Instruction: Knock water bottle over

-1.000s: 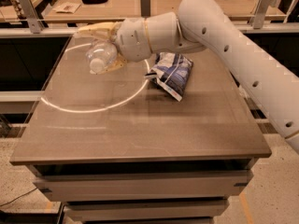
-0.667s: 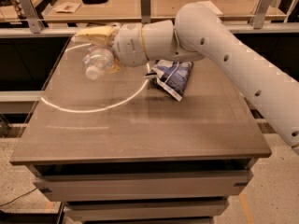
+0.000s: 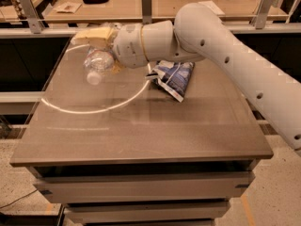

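Observation:
The water bottle (image 3: 99,64) is clear ribbed plastic with a white cap. It is tilted far over at the back left of the table (image 3: 141,135), with its cap pointing toward the front. My gripper (image 3: 99,37) is at the end of the white arm, right above and behind the bottle. Its tan tip reaches left over the bottle's upper end. The wrist hides where they meet.
A blue and white snack bag (image 3: 175,77) lies just right of the wrist, near the table's middle back. A bright arc of light (image 3: 94,109) curves across the left half. Workbenches (image 3: 141,4) with posts stand behind the table.
The wrist has shifted slightly left and down. The bottle has tipped lower, with its cap moving left and toward the front. The snack bag has not moved.

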{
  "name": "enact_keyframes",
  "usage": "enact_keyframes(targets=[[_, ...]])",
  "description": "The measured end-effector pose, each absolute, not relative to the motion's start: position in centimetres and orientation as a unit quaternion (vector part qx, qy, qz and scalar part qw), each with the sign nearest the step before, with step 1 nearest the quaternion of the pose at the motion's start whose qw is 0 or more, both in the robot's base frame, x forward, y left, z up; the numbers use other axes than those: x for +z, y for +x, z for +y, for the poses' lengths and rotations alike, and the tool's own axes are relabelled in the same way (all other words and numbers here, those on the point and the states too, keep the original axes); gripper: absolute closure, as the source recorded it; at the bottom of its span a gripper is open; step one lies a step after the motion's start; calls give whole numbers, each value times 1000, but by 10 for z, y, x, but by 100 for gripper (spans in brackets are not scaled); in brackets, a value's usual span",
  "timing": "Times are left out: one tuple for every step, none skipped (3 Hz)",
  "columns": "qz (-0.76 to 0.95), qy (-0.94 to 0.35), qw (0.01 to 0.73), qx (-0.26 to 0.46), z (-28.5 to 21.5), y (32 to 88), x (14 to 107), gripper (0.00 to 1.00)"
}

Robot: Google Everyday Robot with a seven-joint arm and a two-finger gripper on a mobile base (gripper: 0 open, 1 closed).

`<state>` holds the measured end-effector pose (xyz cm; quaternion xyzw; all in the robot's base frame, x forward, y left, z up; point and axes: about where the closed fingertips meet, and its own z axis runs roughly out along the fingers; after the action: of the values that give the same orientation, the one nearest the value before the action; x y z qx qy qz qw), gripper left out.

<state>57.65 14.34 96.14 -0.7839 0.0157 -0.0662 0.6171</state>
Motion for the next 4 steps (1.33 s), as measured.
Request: enact_keyframes(targets=[[-63,-784,595,-169,143,579,963,100],[-128,-775,559,-266,140,587,960,100],[-178,-763,528,-328,135,598,952,100],[-215,-754,508,-357,133,604,949,100]])
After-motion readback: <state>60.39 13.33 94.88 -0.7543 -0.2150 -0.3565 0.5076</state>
